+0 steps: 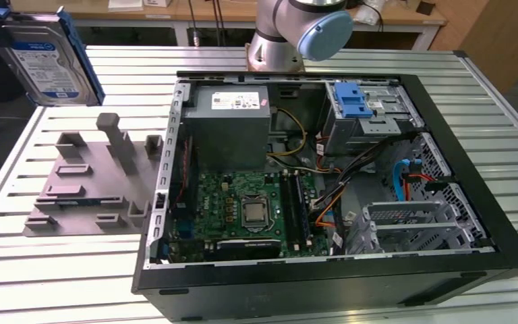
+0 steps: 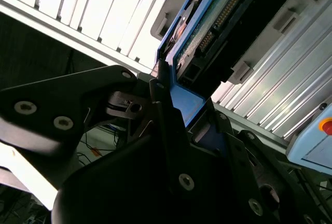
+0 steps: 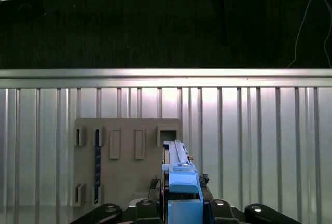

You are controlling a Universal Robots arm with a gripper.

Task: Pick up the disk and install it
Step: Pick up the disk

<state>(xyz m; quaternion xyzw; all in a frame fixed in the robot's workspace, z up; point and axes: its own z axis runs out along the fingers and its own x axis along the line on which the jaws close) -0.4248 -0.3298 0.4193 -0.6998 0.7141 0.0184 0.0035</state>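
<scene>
The disk (image 1: 48,62), a silver-grey hard drive with a white-and-blue label and a blue plastic frame, hangs in the air above the table's far corner on the exterior view's left. It is well clear of the computer case (image 1: 331,182). My gripper (image 3: 181,206) is shut on it, black fingers (image 3: 142,208) pressing the blue frame from both sides. In the first wrist view the disk (image 3: 179,175) shows edge-on above the slatted table. In the second wrist view the disk (image 2: 218,22) shows its connector end and circuit board, with the gripper (image 2: 187,110) clamped on the blue frame.
A grey slotted fixture (image 1: 88,182) lies on the table beside the open case, also below the disk in the first wrist view (image 3: 124,156). Inside the case are a grey power supply (image 1: 232,128), a metal cage with a blue latch (image 1: 367,108) and the motherboard (image 1: 250,209).
</scene>
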